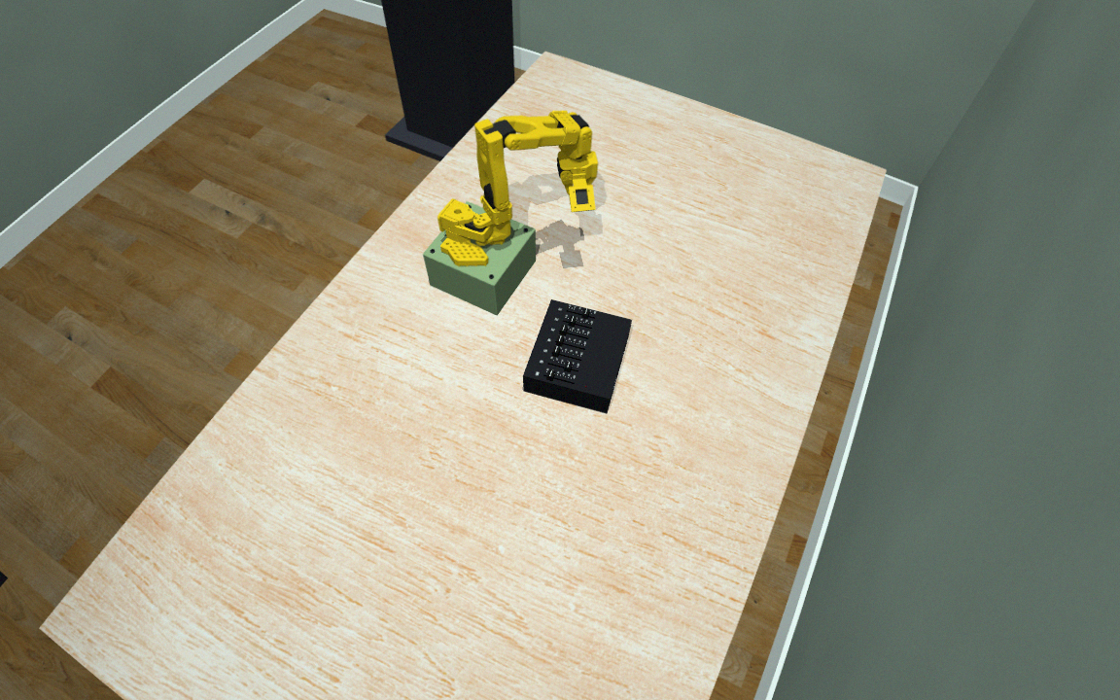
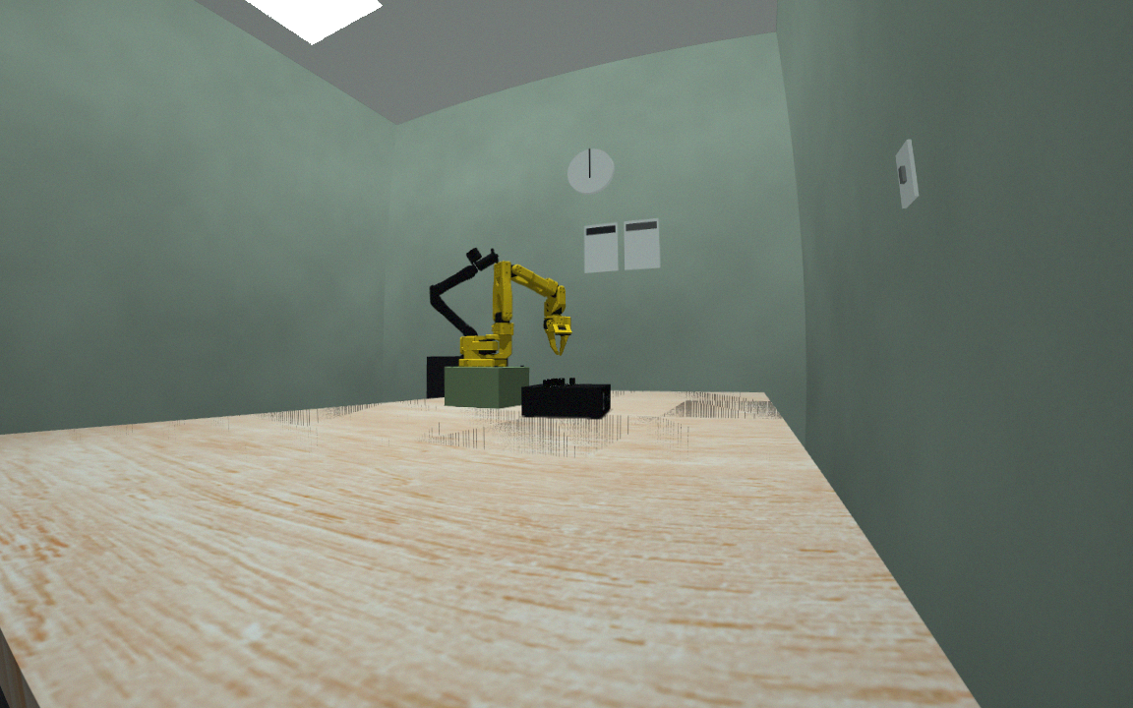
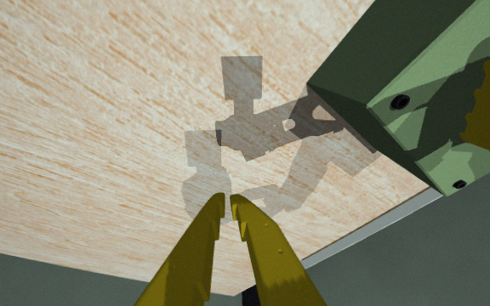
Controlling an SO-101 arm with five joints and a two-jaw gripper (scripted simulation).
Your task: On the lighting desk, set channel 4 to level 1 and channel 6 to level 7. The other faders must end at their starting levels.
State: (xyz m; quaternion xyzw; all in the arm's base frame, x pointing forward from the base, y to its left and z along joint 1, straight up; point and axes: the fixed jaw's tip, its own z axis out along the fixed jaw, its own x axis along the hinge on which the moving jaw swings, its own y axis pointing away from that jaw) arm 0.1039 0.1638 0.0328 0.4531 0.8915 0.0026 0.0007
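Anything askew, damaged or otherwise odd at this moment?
Nothing damaged or spilled. The black slider console lies flat and square on the pale wooden table. The one oddity: the yellow gripper is shut on nothing and points at bare wood beside the green base block, away from the console.

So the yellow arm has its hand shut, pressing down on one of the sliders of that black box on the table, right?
Not quite. The hand is shut, but it is not on the black box. The top view shows it held in the air over bare table, beyond the green base and apart from the box; the wrist view shows only wood and shadow under its tips.
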